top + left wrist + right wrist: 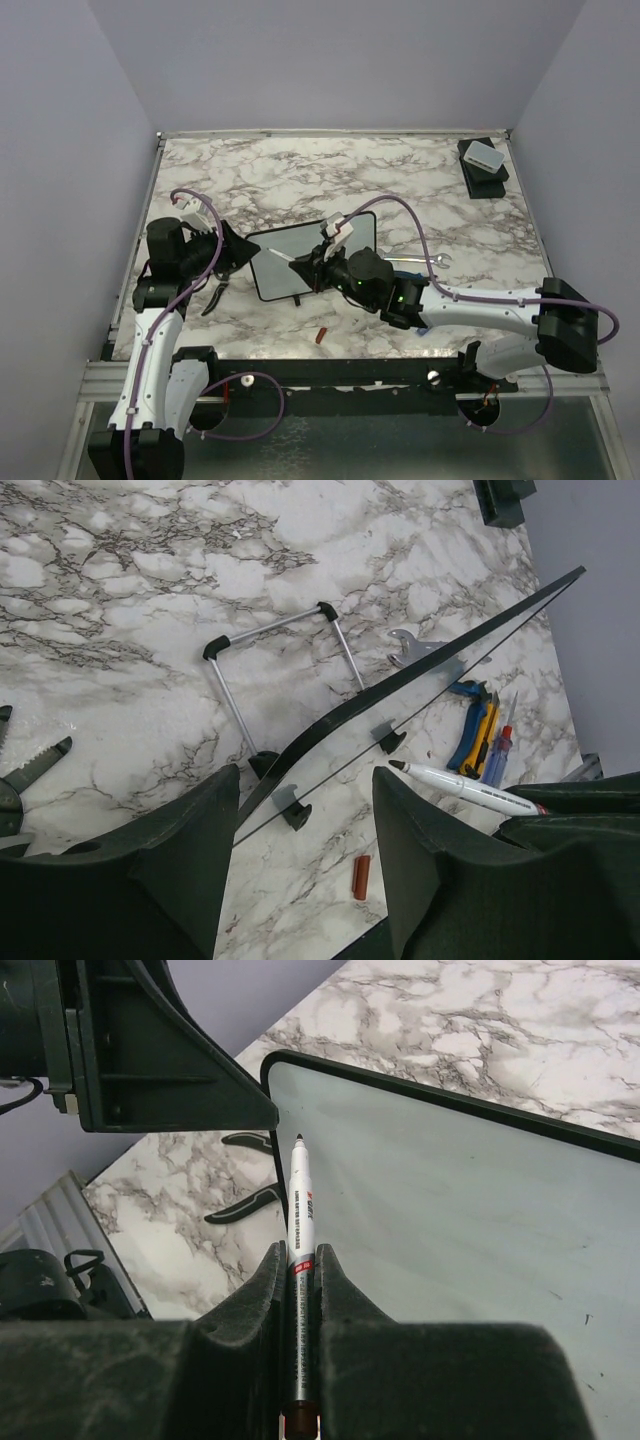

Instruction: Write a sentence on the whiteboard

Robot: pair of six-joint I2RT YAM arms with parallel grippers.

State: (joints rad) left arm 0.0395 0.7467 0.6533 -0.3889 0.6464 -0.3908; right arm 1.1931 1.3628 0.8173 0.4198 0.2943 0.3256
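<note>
the right gripper (297, 1256) is clamping the marker (300, 1200) over the whiteboard (450, 1190). the left gripper (305, 780) is straddling its left edge, fingers apart.

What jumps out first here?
The whiteboard stands propped mid-table, no writing visible on it. The right gripper is shut on a white marker, tip aimed at the board's left side. The left gripper straddles the board's edge with jaws apart; a red cap lies loose nearby.
</note>
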